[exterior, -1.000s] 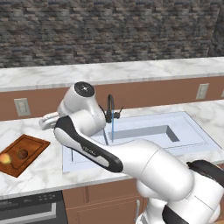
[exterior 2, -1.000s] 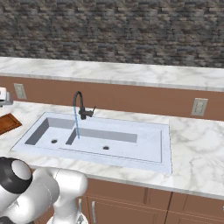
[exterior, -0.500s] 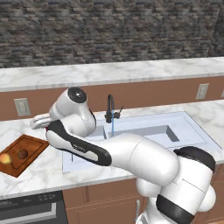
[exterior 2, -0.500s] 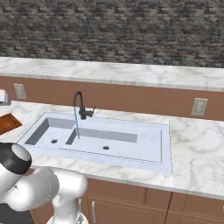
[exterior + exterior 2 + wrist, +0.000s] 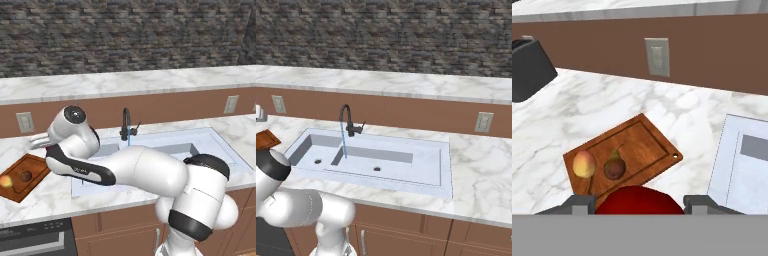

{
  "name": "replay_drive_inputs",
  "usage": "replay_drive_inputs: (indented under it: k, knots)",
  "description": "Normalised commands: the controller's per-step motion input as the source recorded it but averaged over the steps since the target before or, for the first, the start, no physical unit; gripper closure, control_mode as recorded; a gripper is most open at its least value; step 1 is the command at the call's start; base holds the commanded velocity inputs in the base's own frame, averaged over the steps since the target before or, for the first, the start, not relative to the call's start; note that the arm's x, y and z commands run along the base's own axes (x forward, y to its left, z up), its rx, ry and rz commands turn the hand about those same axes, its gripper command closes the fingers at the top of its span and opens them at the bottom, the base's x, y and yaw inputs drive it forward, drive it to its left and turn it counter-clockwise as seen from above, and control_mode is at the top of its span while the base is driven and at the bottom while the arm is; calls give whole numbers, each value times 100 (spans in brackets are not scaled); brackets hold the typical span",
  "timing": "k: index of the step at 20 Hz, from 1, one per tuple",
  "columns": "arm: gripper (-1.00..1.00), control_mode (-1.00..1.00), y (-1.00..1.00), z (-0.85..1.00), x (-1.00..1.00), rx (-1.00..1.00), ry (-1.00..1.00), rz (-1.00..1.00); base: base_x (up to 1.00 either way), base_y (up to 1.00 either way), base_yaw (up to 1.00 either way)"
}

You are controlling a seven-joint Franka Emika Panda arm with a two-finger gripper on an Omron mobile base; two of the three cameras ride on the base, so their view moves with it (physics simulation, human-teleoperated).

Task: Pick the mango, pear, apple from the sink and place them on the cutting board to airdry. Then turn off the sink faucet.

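Note:
In the hand view my gripper [image 5: 639,202] is shut on the glossy red apple [image 5: 637,201], held between the two fingertips [image 5: 579,202] above the near end of the cutting board [image 5: 643,141]. The yellow-orange mango [image 5: 584,164] and the brown pear [image 5: 614,168] lie side by side on the board. From the left base view the board [image 5: 35,165] sits left of the sink [image 5: 200,137] with the mango [image 5: 6,181] and pear [image 5: 26,176] on it. The black faucet [image 5: 347,120] pours a thin blue stream into the white sink [image 5: 406,175].
A dark toaster [image 5: 529,67] stands on the marble counter beyond the board, and a wall outlet [image 5: 657,56] is on the brown backsplash. The sink's corner [image 5: 732,160] lies right of the board. A dark appliance front [image 5: 35,240] shows below the counter edge.
The arm has swung further left and slightly down, from over the sink's left side to above the cutting board, with the apple still in the gripper. Water keeps running.

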Motion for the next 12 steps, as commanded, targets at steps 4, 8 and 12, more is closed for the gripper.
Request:
replay_drive_inputs:
  k: [4,8,12]
  knots:
    - [100,-100,27,-20,28,-2,0,-6,0,0,0]
    - [100,-100,23,-23,18,0,0,-7,0,0,0]
    - [100,-100,21,-17,14,0,1,-9,0,0,0]
